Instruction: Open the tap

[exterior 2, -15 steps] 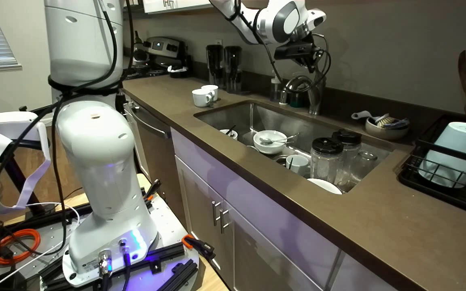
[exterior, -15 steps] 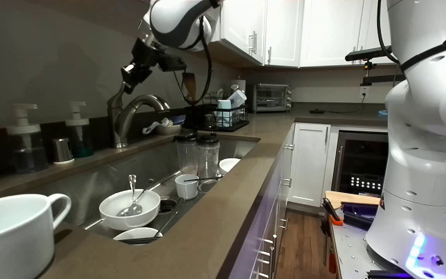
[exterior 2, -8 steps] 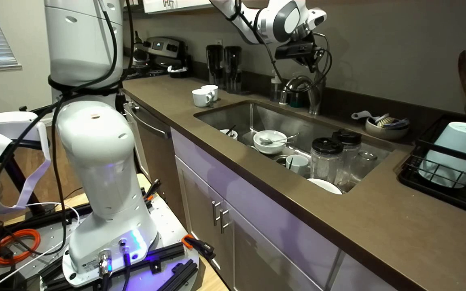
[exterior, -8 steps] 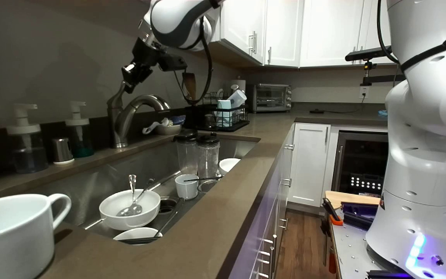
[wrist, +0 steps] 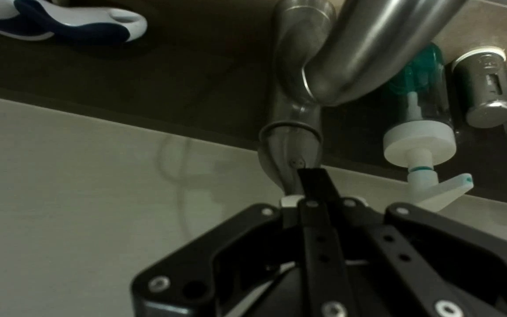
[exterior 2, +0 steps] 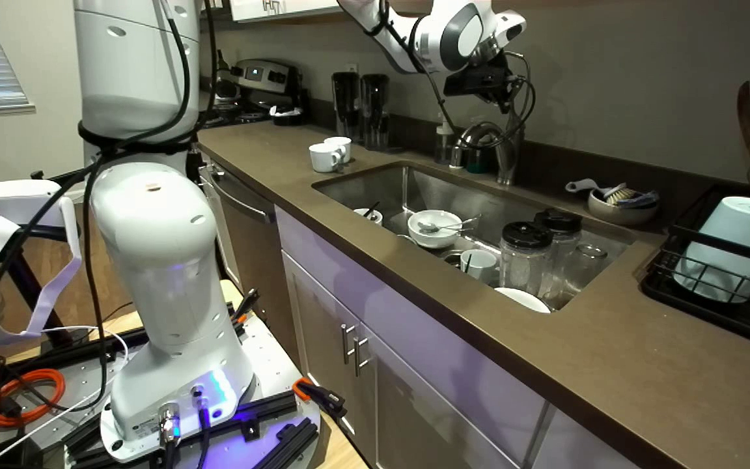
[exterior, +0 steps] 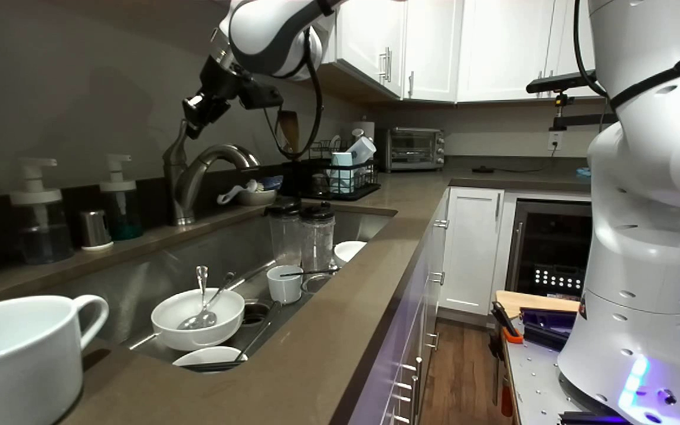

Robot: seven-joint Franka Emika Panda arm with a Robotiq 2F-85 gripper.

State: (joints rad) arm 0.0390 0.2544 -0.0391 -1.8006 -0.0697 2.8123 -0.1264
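Tap, one, brushed metal, gooseneck spout: is standing on the counter at the wall side of the sink, its spout arching out from the body. Lever of same, rising above the body: is now standing more upright than in the frames of half a second and a second ago, its tip lying nearer the wall. Claw, one, black: its jaws are being held narrow, fingertips drawn together in the wrist view and overlapping the lever's end there; in an exterior view they are sitting at the lever's tip, touching or just beside it, one cannot tell which. Arm, white and dark grey: is reaching over the sink, carrying the claw slightly nearer the wall than before. Sink contents, unchanged in place: a white bowl is holding a spoon, a pale cup is standing near it, and two black-lidded jars are standing just beside the cup. White mugs, two: are standing on the counter, as earlier. Dispenser, white pump top, green liquid: is standing beside the tap. Metal canister: is standing just beside that dispenser, its side showing faint, illegible marks and a small dark rectangle. Robot base: is bearing print near its foot, too small for reading. Range: is showing a display panel, likewise too small for reading.
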